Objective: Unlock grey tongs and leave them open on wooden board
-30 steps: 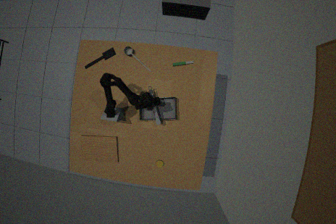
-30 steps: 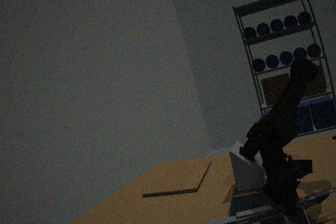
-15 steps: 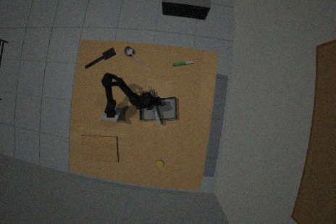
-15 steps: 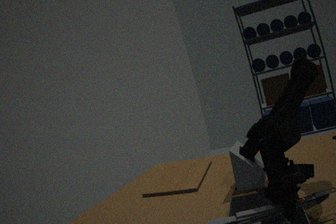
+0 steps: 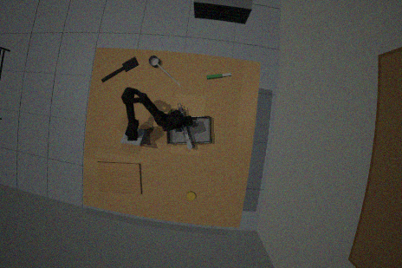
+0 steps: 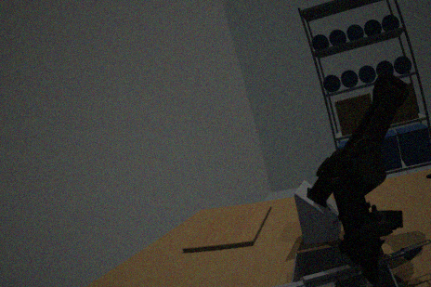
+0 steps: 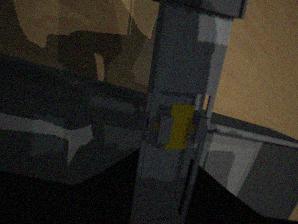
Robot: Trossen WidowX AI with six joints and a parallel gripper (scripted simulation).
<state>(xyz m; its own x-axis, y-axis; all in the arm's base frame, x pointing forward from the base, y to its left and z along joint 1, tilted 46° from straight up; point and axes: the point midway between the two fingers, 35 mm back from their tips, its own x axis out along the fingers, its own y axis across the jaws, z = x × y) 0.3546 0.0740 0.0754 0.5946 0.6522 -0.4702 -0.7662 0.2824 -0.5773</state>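
Wrong tilt, wasted squeeze

Shut on the long grey metal tongs with the black two-fingered hand, between the yellow block near the hinge end and the wire-like tips. Lying across the dark grey rectangular roasting tin, with both ends past its rims; impossible to tell any lift. Likely to stay locked under this squeeze, for want of tips pointing down. Next, presumably, to lift well above the rim before tilting; otherwise apt to snag the tips or drag the tin along the counter. Apt also to swivel between the fingers on tilting, from weight off to one side. At the pale brown wooden board, best to lower flat before releasing, for fear of a drop and a relocking.
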